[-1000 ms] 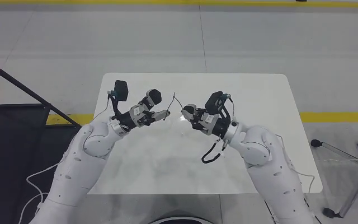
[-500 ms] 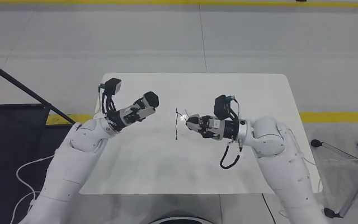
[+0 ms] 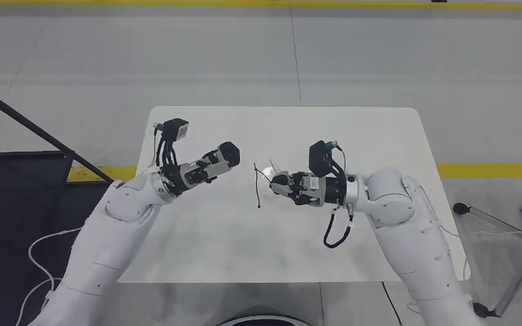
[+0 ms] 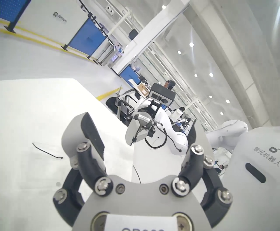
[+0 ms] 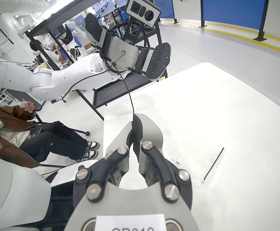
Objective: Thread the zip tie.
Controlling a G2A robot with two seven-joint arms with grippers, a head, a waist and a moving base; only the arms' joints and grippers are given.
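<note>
Fingers [image 5: 137, 131] of right gripper [image 5: 133, 117] are clamped on zip tie [image 5: 130, 98]; left gripper [image 4: 141, 120] is spread, empty. Threading judged pending: free end must be grasped.

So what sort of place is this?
Probably a large industrial hall or robotics lab: yellow floor lines, blue partition panels on stands, and a high ceiling with rows of lights.

The white worktop [image 3: 391, 130] is carrying a thin black zip tie [image 3: 258, 189], lying flat and straight just nine o'clock of its centre, running from twelve toward six o'clock.
</note>
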